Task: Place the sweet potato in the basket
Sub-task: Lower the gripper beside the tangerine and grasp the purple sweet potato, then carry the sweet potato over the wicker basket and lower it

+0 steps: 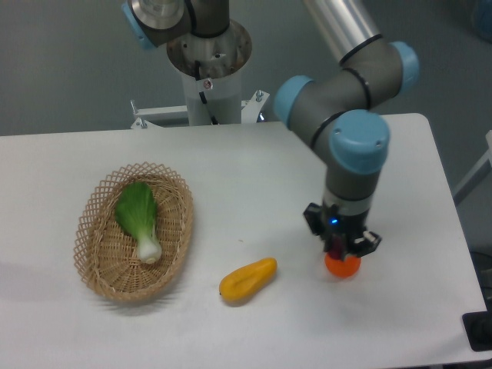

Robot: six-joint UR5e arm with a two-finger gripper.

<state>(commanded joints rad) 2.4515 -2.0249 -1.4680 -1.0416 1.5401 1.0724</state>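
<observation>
gripper [338,247] clamps the sweet potato [337,249] upright, mostly hidden.

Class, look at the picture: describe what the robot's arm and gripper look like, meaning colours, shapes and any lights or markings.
The arm is built of thick grey and silver tubes, with round light-blue caps on its joints. The gripper is small, black and angular, with a tiny blue light on its body.
</observation>
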